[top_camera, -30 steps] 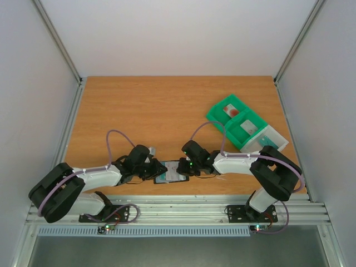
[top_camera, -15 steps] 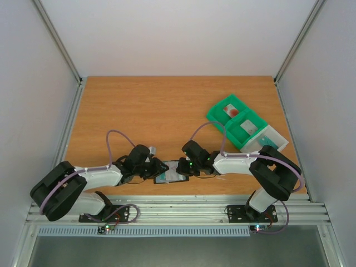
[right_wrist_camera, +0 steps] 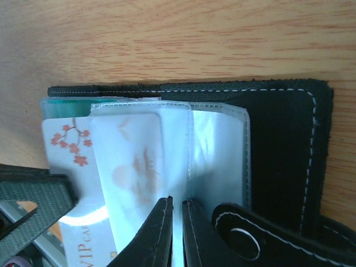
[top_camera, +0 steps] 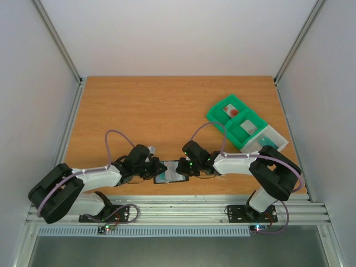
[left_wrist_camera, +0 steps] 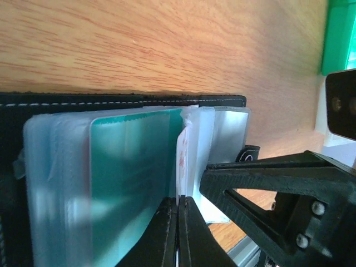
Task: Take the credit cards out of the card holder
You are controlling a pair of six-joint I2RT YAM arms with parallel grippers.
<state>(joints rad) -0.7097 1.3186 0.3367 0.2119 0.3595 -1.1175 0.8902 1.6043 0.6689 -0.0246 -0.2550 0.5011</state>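
Note:
The black card holder lies open near the table's front edge, between both grippers. In the left wrist view a teal credit card sits in a clear sleeve. Beside it a pale credit card with red marks stands edge-on, and my left gripper is shut on it. In the right wrist view that pale card, printed with red blossoms, sticks out of the holder to the left. My right gripper is pinched on the holder's clear sleeve, next to the snap strap.
A green compartmented tray stands at the back right with small items in it, and a white section joins it. The metal rail runs along the table's front edge just in front of the holder.
The left arm has shifted slightly at the holder's left edge. The holder and the right arm have stayed where they were.

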